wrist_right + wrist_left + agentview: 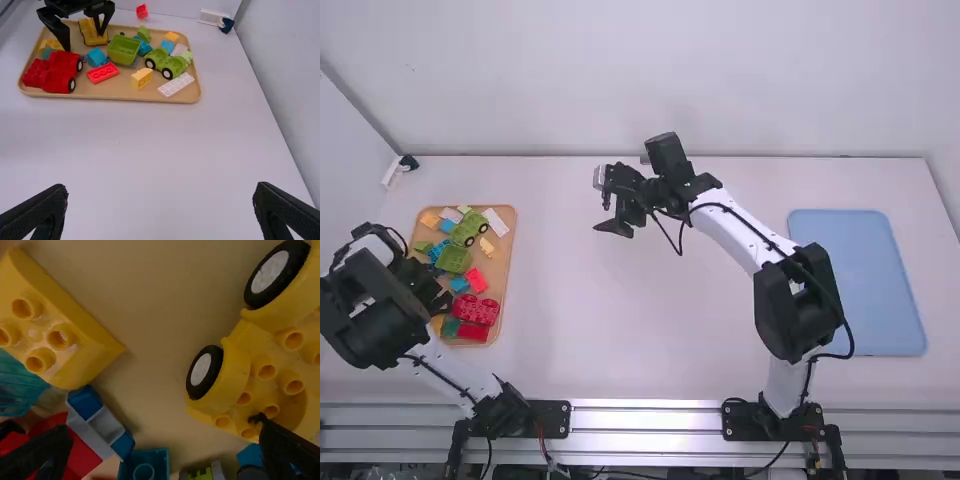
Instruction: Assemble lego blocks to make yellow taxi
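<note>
Assembly seems not yet begun: the yellow wheeled base (277, 360) and sloped yellow block (75, 327) lie apart on the tray (120, 94), to be joined. The left claw (161, 427) and right claw (160, 187) are spread wide, nothing held.

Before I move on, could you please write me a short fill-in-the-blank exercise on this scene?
1. On the yellow plastic chassis, the black-rimmed wheels have ____ centres.
2. The wheeled plastic car beside the long white plastic brick is coloured ____.
3. The flat blue rectangular tray lies on the ____ arm's side of the white table.
4. The right end effector is not shut but ____.

Missing words: white; green; right; open.
</note>
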Motion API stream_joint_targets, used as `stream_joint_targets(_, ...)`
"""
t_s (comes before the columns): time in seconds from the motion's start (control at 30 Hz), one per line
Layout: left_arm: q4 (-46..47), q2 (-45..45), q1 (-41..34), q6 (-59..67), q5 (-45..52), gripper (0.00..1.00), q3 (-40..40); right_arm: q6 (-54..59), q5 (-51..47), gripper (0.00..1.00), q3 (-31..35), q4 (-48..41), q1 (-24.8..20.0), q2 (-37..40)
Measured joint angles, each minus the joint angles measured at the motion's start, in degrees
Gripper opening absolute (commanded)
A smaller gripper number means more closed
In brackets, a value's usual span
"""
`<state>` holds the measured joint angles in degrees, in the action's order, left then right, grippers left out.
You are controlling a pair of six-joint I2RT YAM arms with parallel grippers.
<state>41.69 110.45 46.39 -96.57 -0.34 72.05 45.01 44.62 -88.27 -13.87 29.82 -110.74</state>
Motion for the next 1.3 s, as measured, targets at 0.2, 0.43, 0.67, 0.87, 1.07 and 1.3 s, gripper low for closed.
stream_joint_targets(0.2, 8.33, 0.0, 0.2, 0.44, 0.61, 0.99, 2.69, 0.17, -0.04, 0.99, 0.0, 0.35, 0.0, 0.02)
stream_joint_targets(0.43, 11.47, 0.0, 0.2, 5.31, -0.42, 0.96, 9.7, 0.17, -0.02, 0.99, -0.02, 0.2, 0.0, 0.02)
stream_joint_targets(0.67, 9.42, 0.0, 0.22, 19.96, -6.99, 0.99, 10.49, 0.02, -0.04, 0.99, 0.0, 0.28, 0.0, 0.02)
stream_joint_targets(0.87, 5.4, 0.0, 0.33, 28.28, -8.94, 0.99, 10.03, 0.09, 0.02, 0.99, -0.02, 0.57, 0.0, 0.02)
stream_joint_targets(1.07, 7.89, 2.43, 0.33, 33.42, -8.92, 0.99, 10.8, 0.13, -0.02, 0.99, 0.0, 0.81, 0.0, 0.0)
stream_joint_targets(1.3, 10.36, 9.35, 0.33, 35.1, -7.56, 0.98, 16.76, -0.04, -0.02, 0.99, -0.02, 0.39, 0.0, 0.02)
